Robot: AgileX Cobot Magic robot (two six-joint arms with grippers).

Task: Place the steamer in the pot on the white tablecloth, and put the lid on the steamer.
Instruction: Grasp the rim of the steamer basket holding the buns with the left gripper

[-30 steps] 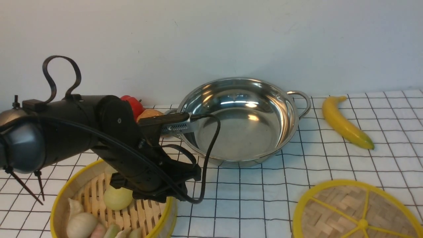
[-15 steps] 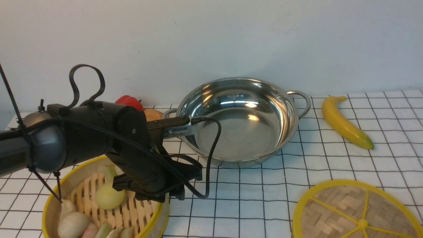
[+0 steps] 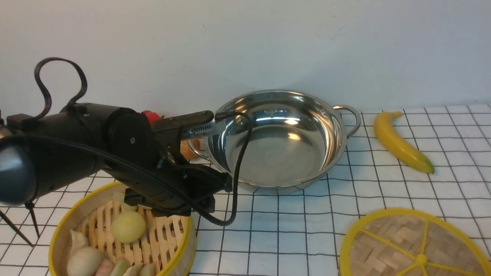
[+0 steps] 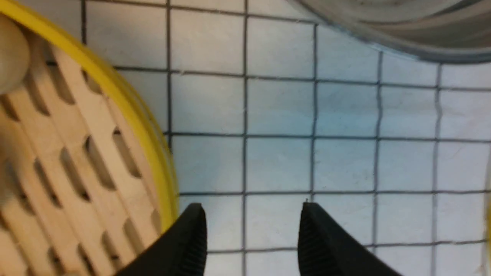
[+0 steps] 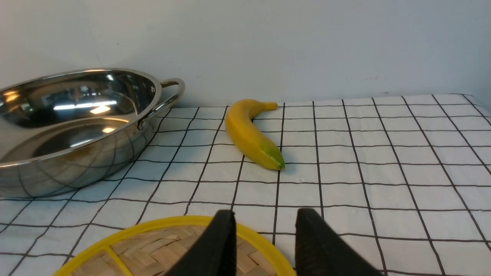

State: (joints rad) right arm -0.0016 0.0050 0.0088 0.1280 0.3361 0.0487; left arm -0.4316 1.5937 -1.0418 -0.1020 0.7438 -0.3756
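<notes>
The steamer (image 3: 122,237) sits on the white tablecloth (image 3: 291,230) at the front left, with toy onions and garlic on its slatted floor. My left gripper (image 4: 251,209) hovers open just outside its yellow rim (image 4: 149,130). One finger is beside the rim and only cloth shows between the jaws. The shiny pot (image 3: 280,142) stands empty behind, a little to the right. The woven lid (image 3: 414,245) lies flat at the front right. My right gripper (image 5: 264,214) is open on the lid's near side, holding nothing.
A yellow banana (image 3: 401,142) lies right of the pot, near its loop handle (image 3: 351,117). A red pepper (image 3: 151,115) and an orange item (image 3: 190,147) sit behind my left arm (image 3: 96,153). A white wall closes off the back.
My left arm swung right, then back left, and its wrist rose. The steamer slid slightly left early on and has stayed put since. The pot, lid and banana have not moved.
</notes>
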